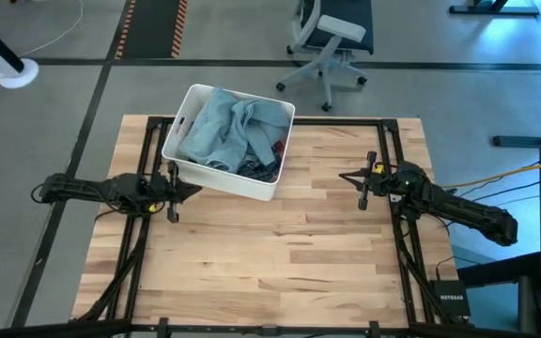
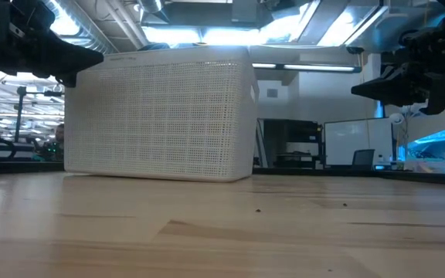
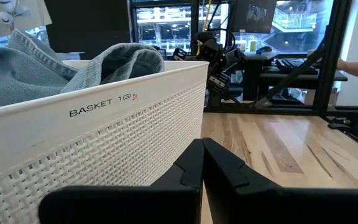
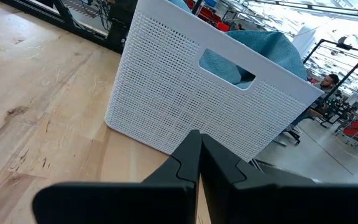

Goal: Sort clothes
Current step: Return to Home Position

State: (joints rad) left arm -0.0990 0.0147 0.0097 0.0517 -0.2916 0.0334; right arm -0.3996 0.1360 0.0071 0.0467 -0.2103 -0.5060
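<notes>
The clothes (image 1: 231, 133) lie piled in a white plastic bin (image 1: 269, 183) on the table's far left part. A light blue denim piece (image 3: 55, 65) is on top, with darker items under it at one corner (image 1: 261, 167). My left gripper (image 1: 193, 190) is shut and level just left of the bin's near corner. My right gripper (image 1: 346, 176) is shut and level at the table's right, its tips pointing toward the bin. Neither holds anything.
The bin (image 2: 161, 112) stands on its base on the wooden table (image 1: 280, 253). A black frame (image 1: 148, 150) runs along the table's left and right sides. An office chair (image 1: 332, 42) stands beyond the far edge. A person (image 4: 331, 81) shows far off in the room.
</notes>
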